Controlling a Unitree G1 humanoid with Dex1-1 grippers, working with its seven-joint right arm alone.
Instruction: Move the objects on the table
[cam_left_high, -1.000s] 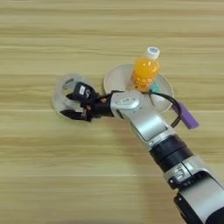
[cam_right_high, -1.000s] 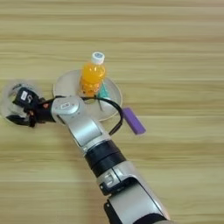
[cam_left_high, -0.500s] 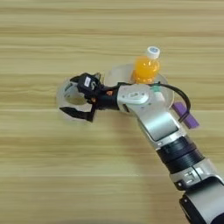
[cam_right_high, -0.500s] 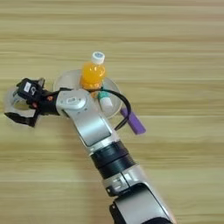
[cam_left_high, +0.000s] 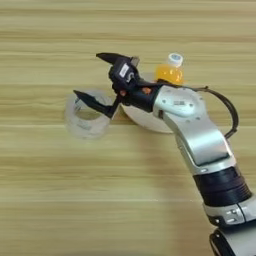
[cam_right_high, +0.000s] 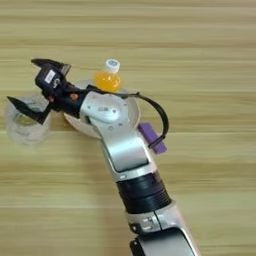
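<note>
The clear tape roll (cam_left_high: 87, 119) lies flat on the table (cam_left_high: 55, 200), left of the round beige plate (cam_left_high: 148, 124). My right gripper (cam_left_high: 89, 74) is open wide over the roll's far side. One black finger (cam_left_high: 111, 57) points left and the other finger (cam_left_high: 92, 101) overlaps the roll's upper rim; nothing is held between them. The orange-drink bottle (cam_right_high: 108, 78) with a white cap stands on the plate's far side, behind my wrist. The short purple bar (cam_right_high: 152, 137) lies right of the plate (cam_right_high: 79, 127). My forearm covers most of the plate. The green-white tube is hidden.
My silver forearm (cam_left_high: 200, 140) runs from the bottom right corner up to the plate. A black cable (cam_left_high: 231, 112) loops off its right side. Bare wood-grain table surrounds the group on all sides.
The gripper, closed around the tape roll a second ago, has opened wide and drawn back up and to the right. The roll stays lying on the table.
</note>
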